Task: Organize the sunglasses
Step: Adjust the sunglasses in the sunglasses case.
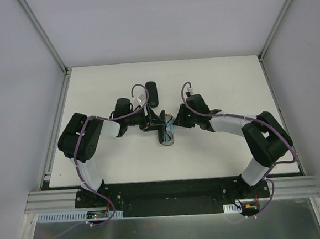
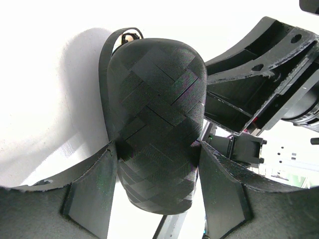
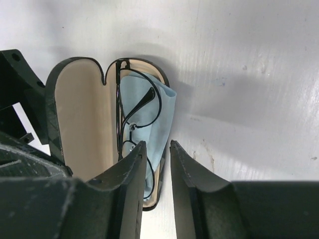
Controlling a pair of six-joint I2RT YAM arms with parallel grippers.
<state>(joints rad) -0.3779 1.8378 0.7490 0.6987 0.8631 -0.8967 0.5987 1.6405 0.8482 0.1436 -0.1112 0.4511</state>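
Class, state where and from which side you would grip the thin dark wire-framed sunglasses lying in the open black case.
Probably the bridge between the lenses, from above. The thin dark wire-framed sunglasses lie on a light-blue cloth inside the open black case, whose raised rim blocks a sideways approach.

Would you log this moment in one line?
left gripper: grips case | right gripper: ajar over sunglasses | sunglasses: in case, on cloth

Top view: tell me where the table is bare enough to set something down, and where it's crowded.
Bare: the far strip of the table behind the closed case, both far corners, and the near-middle patch between the arm bases. Crowded: the centre, where both pairs of jaws meet at the open case holding the wire sunglasses.
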